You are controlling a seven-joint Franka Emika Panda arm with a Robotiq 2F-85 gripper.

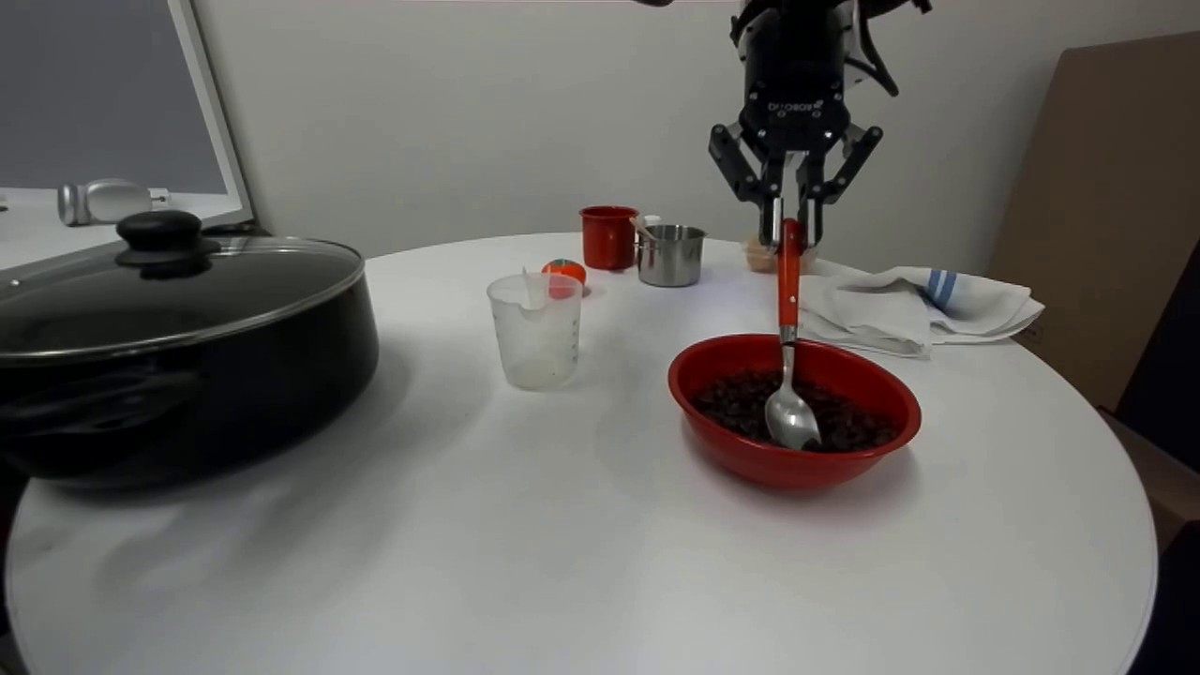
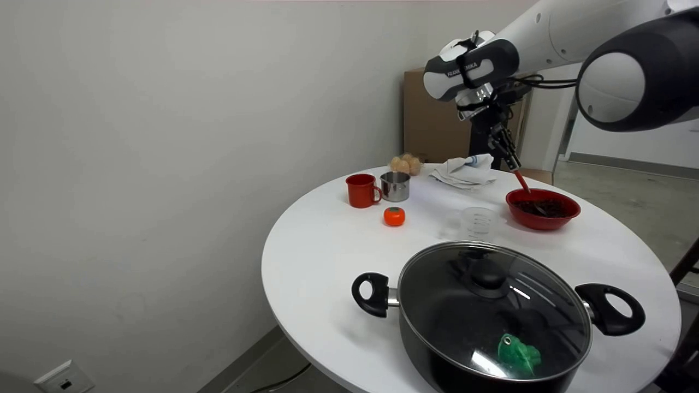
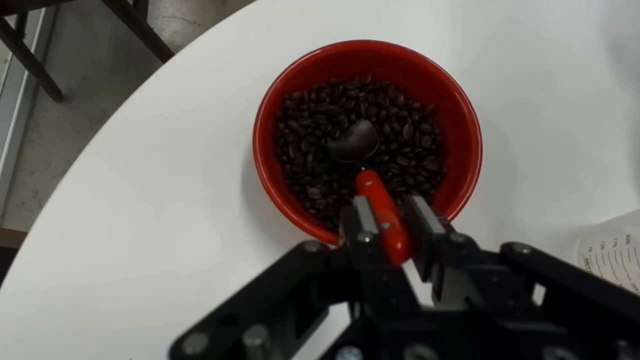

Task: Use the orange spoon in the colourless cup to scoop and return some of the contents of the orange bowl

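My gripper [image 1: 792, 211] is shut on the red-orange handle of the orange spoon [image 1: 788, 281], and points down above the orange bowl. The spoon is steeply tilted, and its silver scoop end touches the dark contents [image 1: 848, 417]. The wrist view shows the spoon handle [image 3: 380, 205] between the fingertips [image 3: 387, 215] and the scoop among the dark bean-like pieces [image 3: 315, 135]. The orange bowl [image 3: 467, 150] stands on the table, and also shows in an exterior view [image 2: 538, 222]. The colourless cup [image 1: 539, 342] stands upright beside the bowl; the wrist view shows only part of it [image 3: 612, 255].
A large black lidded pot [image 1: 187, 366] stands on the white round table [image 1: 525, 562]. A red cup [image 2: 361, 191], a metal cup [image 2: 395, 186], an orange fruit [image 2: 394, 216], eggs [image 2: 406, 164] and a white cloth [image 1: 900, 305] lie towards the wall side.
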